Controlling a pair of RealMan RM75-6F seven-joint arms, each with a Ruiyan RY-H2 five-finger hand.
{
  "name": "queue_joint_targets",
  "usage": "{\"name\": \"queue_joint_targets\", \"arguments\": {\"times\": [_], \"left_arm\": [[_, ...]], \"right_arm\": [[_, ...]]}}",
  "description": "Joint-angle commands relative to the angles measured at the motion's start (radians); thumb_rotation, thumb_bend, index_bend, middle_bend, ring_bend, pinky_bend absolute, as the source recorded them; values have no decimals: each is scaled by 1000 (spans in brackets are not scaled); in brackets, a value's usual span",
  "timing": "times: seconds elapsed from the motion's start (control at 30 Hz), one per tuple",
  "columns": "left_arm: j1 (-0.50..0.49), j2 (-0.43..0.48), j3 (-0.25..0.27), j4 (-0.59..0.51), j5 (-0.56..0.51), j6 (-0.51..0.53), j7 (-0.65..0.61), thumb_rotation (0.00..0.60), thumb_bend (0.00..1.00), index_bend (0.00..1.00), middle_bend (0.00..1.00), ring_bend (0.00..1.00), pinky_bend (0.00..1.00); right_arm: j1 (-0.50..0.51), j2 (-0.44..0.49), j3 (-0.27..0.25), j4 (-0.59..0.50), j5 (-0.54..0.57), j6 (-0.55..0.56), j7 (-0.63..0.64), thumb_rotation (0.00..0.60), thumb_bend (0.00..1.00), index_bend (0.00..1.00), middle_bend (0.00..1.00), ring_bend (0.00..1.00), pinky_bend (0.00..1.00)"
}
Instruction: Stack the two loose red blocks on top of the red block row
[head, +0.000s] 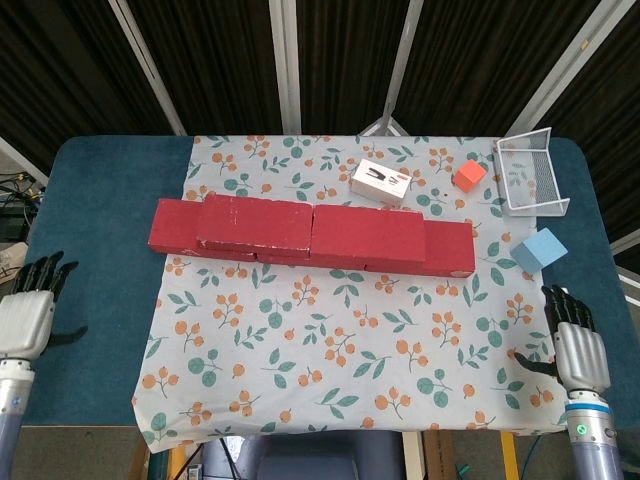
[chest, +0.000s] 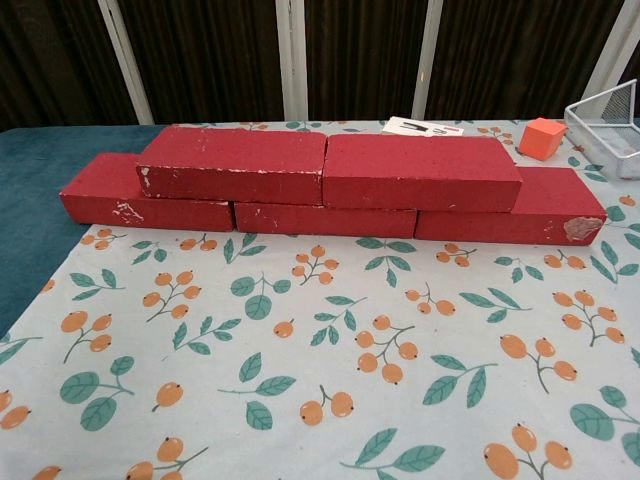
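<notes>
stacking looks finished: two upper red blocks (chest: 232, 165) (chest: 420, 171) lie end to end on the red block row (chest: 515, 222), toward the back left of the floral cloth (head: 340, 370). left hand (head: 28, 318) and right hand (head: 581, 350) hover at the table's near corners, fingers spread, holding nothing.
</notes>
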Motion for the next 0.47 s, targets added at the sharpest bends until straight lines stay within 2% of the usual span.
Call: {"name": "queue_joint_targets", "arguments": {"times": [0.03, 0.47], "left_arm": [[65, -18, -19, 26, 59, 9, -43, 600, 0, 139, 7, 0, 26], [163, -11, -107, 29, 217, 4, -3, 600, 0, 136, 6, 0, 27]], "right_arm": [[-8, 8, -6, -11, -14, 10, 3, 600, 52, 19, 24, 0, 0], [-36, 13, -25, -8, -116, 83, 34, 600, 53, 20, 25, 0, 0]]}}
